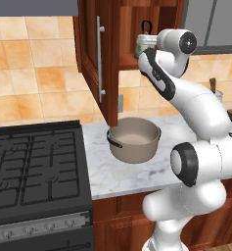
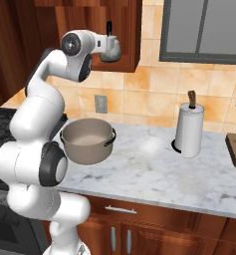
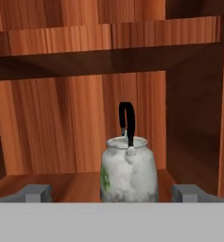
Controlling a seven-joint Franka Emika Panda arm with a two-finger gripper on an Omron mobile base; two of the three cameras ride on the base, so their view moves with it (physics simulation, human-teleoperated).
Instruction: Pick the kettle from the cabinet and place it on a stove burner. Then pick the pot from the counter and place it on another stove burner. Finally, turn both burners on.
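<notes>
Kettle (image 3: 129, 175) stands on the cabinet (image 3: 75, 127) shelf, centred just ahead of the fingers (image 3: 38, 193), which are spread wide and empty. It looks light, rigid and probably slick; gripping its body seems safer than its thin handle.

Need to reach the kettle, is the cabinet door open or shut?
Open: the cabinet door is swung out, and the kettle stands on the exposed shelf.

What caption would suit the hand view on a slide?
Open fingers flank the leaf-printed kettle standing upright on the wooden cabinet shelf, not yet gripped.
</notes>
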